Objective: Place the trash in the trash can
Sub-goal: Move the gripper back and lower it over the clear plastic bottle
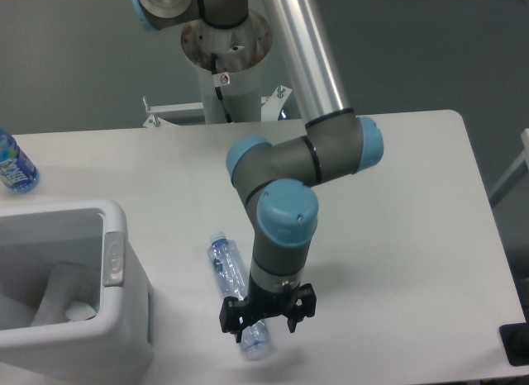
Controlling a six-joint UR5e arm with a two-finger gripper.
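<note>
**Jaws spread over the lower end of the crushed bottle**

One arm (285, 166) reaches down over the white surface (388, 203), its wrist pointing straight down near the front edge. The gripper (267, 317) hangs with its jaws spread apart at the lower end of the crushed bottle (227, 269). The fingers (228, 317) do not look closed on it, and the right one does not touch the plastic; how far they have come down to that end, and whether the left one touches the plastic, cannot be told at this sharpness.

Two pieces of trash can be counted. The crushed bottle, clear and bluish, lies flat on the surface, slanting from its cap end near the trash can down toward the front edge, where the gripper covers part of it. The second piece, a crumpled white wad (64, 296), already sits inside the trash can.

There is one trash can (124, 335), white and boxy, at the front left corner, with a single grey oval tab (113, 259) on the rim edge that faces the bottle. The bottle's upper end lies near that edge but apart from it.

One intact water bottle (13, 163) with a blue label lies at the far left edge, well apart from everything else.
</note>
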